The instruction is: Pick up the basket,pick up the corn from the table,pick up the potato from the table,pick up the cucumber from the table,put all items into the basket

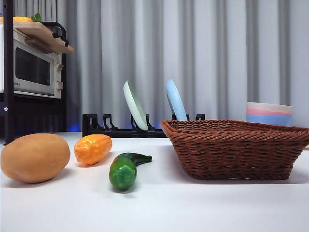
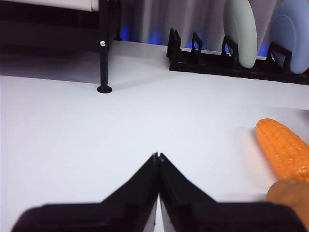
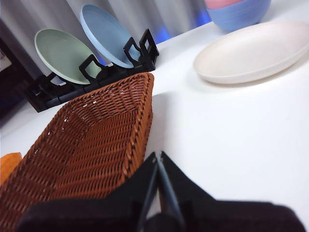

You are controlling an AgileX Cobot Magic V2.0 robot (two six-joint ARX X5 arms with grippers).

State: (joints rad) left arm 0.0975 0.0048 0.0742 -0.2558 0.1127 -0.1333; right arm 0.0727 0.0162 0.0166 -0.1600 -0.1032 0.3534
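Dark-brown woven wicker basket (image 1: 236, 147) on white table (image 1: 193, 208), right side | tan oval potato (image 1: 35, 157), orange bumpy corn (image 1: 92, 148), green cucumber (image 1: 125, 169) left, open gap btwn | left end effector (image 2: 158, 155) closed, empty | right end effector (image 3: 158, 153) closed by basket rim

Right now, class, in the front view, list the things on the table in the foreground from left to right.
potato → corn → cucumber → basket
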